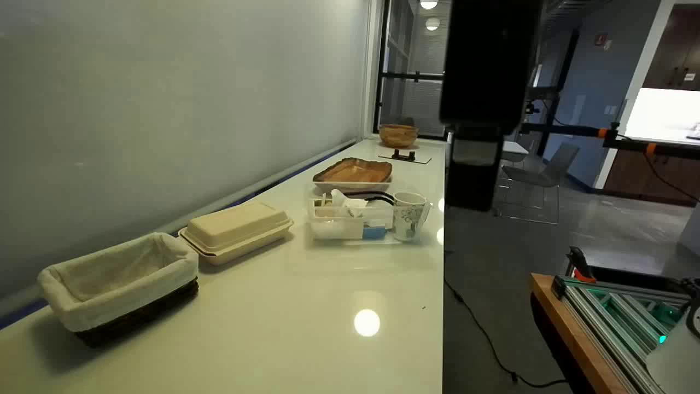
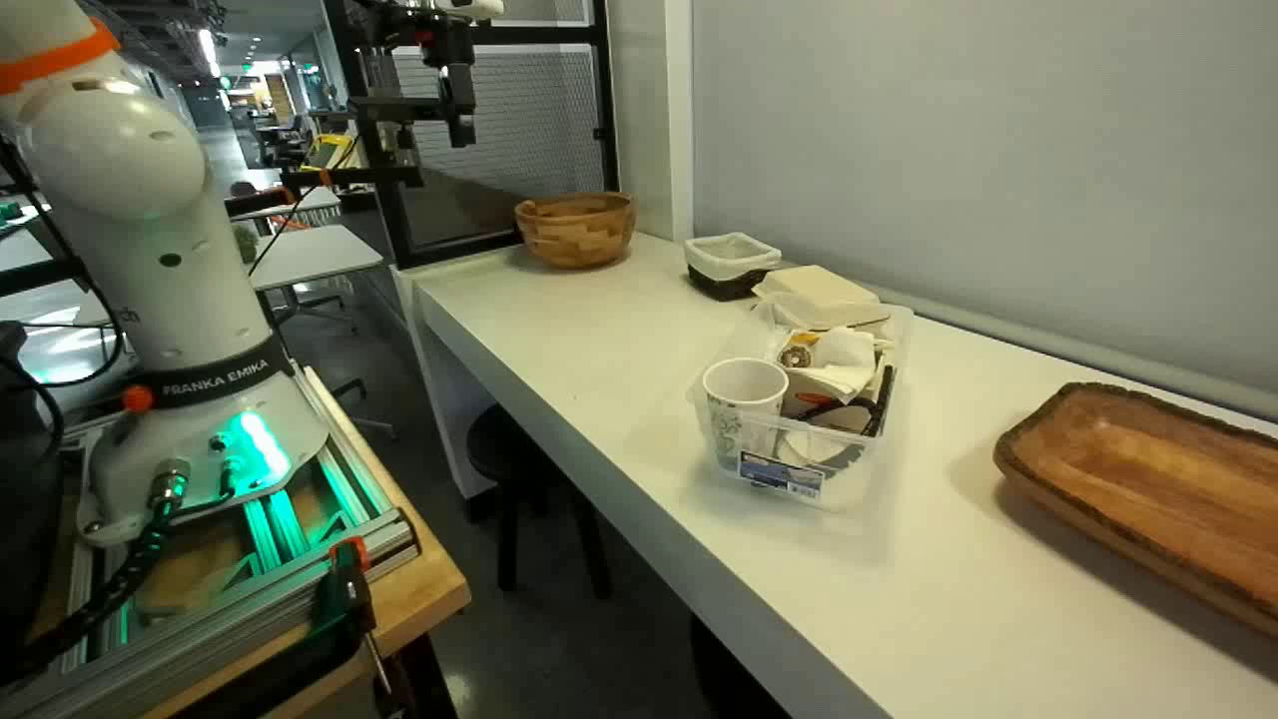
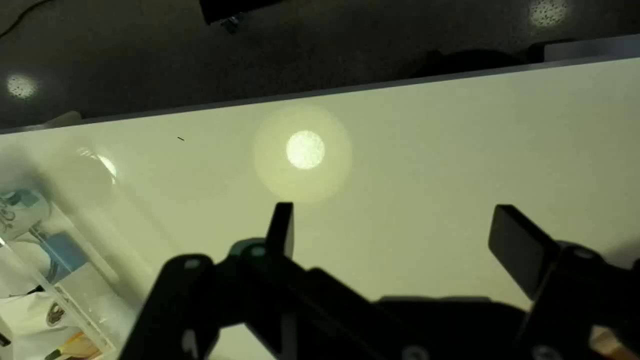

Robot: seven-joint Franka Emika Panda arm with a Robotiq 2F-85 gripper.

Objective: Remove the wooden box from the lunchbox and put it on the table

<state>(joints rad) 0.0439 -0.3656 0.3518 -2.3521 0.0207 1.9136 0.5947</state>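
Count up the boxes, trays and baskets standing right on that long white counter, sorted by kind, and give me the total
Boxes: 2, clear plastic lunchbox and beige clamshell box
Trays: 1, wooden tray
Baskets: 1, white-lined dark basket
Total: 4

In an exterior view, below and to the left of the pincer [image 2: 460, 122], a black band [image 2: 215, 379] low on the white robot arm [image 2: 120, 150] reads "FRANKA EMIKA" in pale capitals. Also lower left of the pincer, on the arm above that band, 2 dark letters show, apparently "ch". Below and to the right of the pincer, a blue-and-white label [image 2: 781, 474] sits on the see-through lunchbox [image 2: 849, 481], its print too small to read.
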